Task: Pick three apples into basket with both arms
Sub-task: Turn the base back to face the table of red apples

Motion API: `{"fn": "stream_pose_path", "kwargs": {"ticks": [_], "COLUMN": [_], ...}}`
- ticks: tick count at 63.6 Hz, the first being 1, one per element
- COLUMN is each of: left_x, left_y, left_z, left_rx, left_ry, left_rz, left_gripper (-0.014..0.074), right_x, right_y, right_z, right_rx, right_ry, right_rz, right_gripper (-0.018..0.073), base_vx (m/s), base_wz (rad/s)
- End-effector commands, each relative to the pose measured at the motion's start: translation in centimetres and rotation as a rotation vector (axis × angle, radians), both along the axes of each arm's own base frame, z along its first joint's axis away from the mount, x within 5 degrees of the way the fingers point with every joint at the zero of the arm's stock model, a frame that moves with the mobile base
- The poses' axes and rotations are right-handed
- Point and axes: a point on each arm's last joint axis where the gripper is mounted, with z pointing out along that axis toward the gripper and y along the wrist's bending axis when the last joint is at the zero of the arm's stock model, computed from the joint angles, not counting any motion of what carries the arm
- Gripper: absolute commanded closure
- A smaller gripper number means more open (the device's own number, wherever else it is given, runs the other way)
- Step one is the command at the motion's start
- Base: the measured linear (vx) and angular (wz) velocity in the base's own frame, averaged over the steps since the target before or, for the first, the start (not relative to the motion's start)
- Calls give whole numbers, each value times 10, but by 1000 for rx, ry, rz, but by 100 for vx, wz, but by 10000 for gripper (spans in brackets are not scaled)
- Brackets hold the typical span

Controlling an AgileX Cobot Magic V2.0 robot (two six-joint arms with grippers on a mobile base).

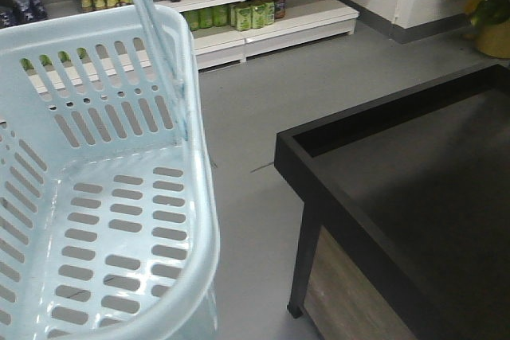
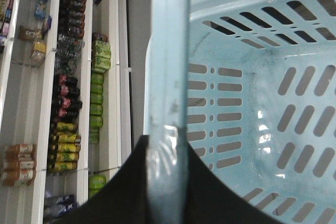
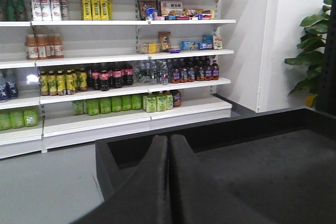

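Observation:
The light blue basket [image 1: 88,220] fills the left of the front view, hanging empty above the grey floor. Its hoop handle [image 2: 168,72] runs between the black fingers of my left gripper [image 2: 167,145], which is shut on it; the slotted basket [image 2: 262,103] hangs beyond. My right gripper [image 3: 169,145] is shut with nothing between its fingers, held over the near corner of the black display bin [image 3: 262,171]. No apples are in view. The arms themselves do not show in the front view.
The black bin [image 1: 414,197] with a raised rim stands at the right, its top dark and bare. White shelves of bottled drinks [image 1: 239,5] line the back wall. A potted plant [image 1: 486,5] stands at the far right. Grey floor lies between shelves and bin.

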Motion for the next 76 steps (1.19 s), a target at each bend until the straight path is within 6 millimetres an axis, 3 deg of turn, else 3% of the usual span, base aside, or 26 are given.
{"fn": "stream_pose_path", "kwargs": {"ticks": [1, 76], "left_x": [-2, 1], "left_y": [3, 0], "left_z": [13, 11], "left_rx": [-56, -48], "left_ry": [-71, -62], "left_rz": [2, 1], "left_gripper": [603, 603], "right_x": [-1, -1], "right_y": [0, 0], "right_z": [3, 3], "right_rx": [-14, -14], "right_ry": [-78, -78], "right_rz": [-4, -4], "right_gripper": [568, 568], "base_vx": [8, 5], "base_wz": [-41, -36]}}
